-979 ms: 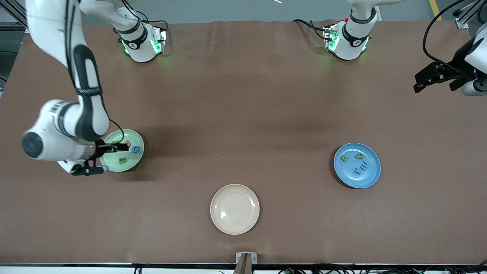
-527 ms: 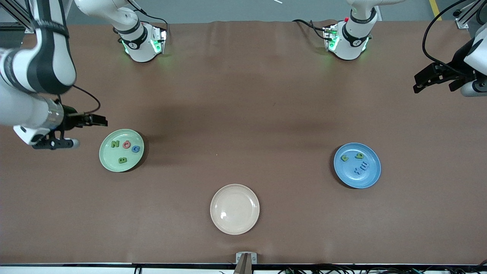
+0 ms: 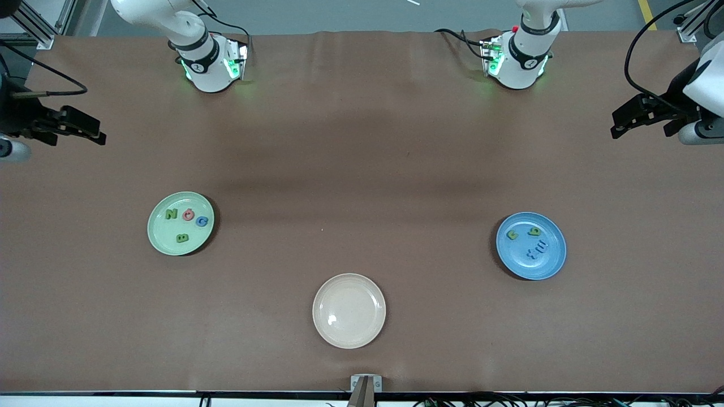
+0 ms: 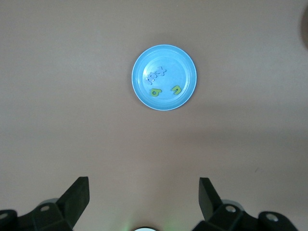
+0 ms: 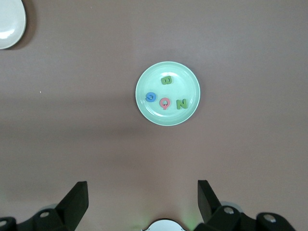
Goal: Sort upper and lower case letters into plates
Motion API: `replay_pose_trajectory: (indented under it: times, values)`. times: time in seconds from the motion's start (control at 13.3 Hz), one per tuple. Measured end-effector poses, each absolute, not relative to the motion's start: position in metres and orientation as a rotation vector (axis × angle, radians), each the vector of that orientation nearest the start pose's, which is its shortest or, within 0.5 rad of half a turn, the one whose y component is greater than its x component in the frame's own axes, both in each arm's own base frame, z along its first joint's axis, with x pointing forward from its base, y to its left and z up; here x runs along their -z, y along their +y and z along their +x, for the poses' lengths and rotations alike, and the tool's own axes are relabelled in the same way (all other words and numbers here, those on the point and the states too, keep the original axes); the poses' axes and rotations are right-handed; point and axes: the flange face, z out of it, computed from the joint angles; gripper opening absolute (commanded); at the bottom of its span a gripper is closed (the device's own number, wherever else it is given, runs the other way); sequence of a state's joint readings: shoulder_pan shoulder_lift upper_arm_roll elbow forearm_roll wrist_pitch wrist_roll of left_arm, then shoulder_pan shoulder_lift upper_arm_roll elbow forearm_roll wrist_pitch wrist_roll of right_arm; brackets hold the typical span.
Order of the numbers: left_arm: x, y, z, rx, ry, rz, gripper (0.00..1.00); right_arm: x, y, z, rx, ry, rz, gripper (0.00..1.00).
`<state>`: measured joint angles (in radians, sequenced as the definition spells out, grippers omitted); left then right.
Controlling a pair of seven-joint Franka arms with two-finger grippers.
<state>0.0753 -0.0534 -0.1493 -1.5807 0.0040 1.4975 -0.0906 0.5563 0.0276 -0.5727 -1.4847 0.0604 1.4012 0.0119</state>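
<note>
The mint green plate [image 3: 161, 234] [image 5: 159, 113] holds several letters: a green N [image 3: 171, 213], a red one [image 3: 189, 215], a blue one [image 3: 202, 221] and a green B [image 3: 182, 238]. On the blue plate [image 3: 548, 263] [image 4: 182, 67] lie two green letters [image 3: 512, 234] [image 3: 534, 231] and blue ones [image 3: 536, 249]. My right gripper [image 3: 96, 134] [image 5: 142, 195] hangs open and empty over the table's edge at the right arm's end. My left gripper [image 3: 617, 129] [image 4: 144, 192] waits open and empty over the edge at the left arm's end.
A cream plate [image 3: 362, 328] with nothing on it sits nearest the front camera, midway between the two coloured plates. Both arm bases [image 3: 209, 62] [image 3: 517, 56] stand along the table's back edge. Brown cloth covers the table.
My right gripper has risen off the mint plate and drawn back to the table's edge, leaving the red letter on the plate. The left arm has hardly moved.
</note>
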Motion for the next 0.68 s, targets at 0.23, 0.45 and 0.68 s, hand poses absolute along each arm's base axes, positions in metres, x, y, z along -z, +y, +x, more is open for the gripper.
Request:
replay_pose_trajectory:
  times: [0.23, 0.45, 0.68]
  values:
    - [-0.644, -0.045, 0.522, -0.044, -0.009, -3.123, 1.0, -0.633, 0.004, 0.55, -0.156, 0.039, -3.1, 1.0]
    - [-0.647, -0.046, 0.515, -0.035, -0.006, -3.121, 1.0, -0.632, 0.005, 0.553, -0.137, 0.04, -3.103, 1.0]
    - [-0.648, -0.05, 0.514, -0.033, 0.008, -3.12, 1.0, -0.633, 0.001, 0.553, -0.133, 0.049, -3.103, 1.0]
